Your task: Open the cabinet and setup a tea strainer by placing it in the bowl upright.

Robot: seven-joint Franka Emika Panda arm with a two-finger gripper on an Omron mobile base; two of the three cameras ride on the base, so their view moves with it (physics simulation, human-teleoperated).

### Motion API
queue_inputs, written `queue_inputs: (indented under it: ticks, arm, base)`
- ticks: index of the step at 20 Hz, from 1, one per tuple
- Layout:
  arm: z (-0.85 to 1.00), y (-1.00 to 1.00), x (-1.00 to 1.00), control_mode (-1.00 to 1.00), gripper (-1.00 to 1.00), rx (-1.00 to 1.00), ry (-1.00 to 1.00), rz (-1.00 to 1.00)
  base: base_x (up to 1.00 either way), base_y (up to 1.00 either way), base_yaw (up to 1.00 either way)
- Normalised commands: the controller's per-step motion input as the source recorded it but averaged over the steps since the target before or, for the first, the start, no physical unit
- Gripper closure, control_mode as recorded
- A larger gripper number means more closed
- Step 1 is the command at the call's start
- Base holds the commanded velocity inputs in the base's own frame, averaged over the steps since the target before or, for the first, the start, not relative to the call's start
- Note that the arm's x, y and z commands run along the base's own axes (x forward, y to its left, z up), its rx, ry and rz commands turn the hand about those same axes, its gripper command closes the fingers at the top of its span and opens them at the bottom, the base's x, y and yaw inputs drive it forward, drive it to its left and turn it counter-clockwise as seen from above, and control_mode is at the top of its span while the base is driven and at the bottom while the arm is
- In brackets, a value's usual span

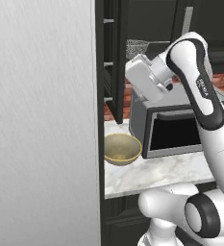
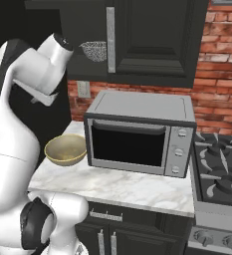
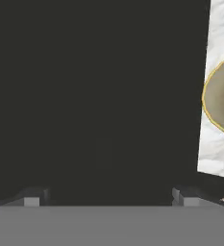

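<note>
Strainer first: you have 1 tea strainer [image 2: 94, 51], sitting on a dark shelf inside the cabinet [image 2: 152, 40], whose left door [image 1: 117, 62] hangs open. Below it, 1 bowl [image 2: 66, 149] rests on the marble counter [image 2: 112, 184], just left of 1 microwave [image 2: 140, 134]. Your gripper [image 3: 108, 196] has its 2 fingertips spread wide, holding nothing, facing a dark surface.

**What's here, counted**

One bowl [image 2: 65, 149] on the counter [image 2: 117, 184]. One tea strainer [image 2: 94, 51] up in the one wall cabinet [image 2: 152, 40], which has two doors as far as I can make out. One microwave [image 2: 140, 132]. One stove [image 2: 219, 174], with perhaps two burners showing. One wall outlet [image 2: 83, 89].
</note>
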Motion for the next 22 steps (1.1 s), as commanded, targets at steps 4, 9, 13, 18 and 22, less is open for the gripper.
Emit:
queue_inputs:
  ticks: [4,9,13,18,22]
  arm:
    - [-0.13,-0.88,0.52,-1.00,-1.00,-0.50,-0.26,0.09]
    - [0.00,-0.99,0.19,-1.00,-1.00,-0.43,-0.19,0.10]
    - [0.00,-0.88,0.00,-1.00,-1.00,-0.45,-0.21,0.04]
    - [0.11,-0.47,0.00,-1.00,-1.00,-0.35,-0.31,0.00]
    - [0.38,-0.59,0.31,-1.00,-1.00,-0.21,-0.29,-0.01]
  base:
    - [0.00,0.00,0.00]
    - [0.00,0.00,0.00]
    - [0.00,0.00,0.00]
    - [0.00,0.00,0.00]
    - [0.00,0.00,0.00]
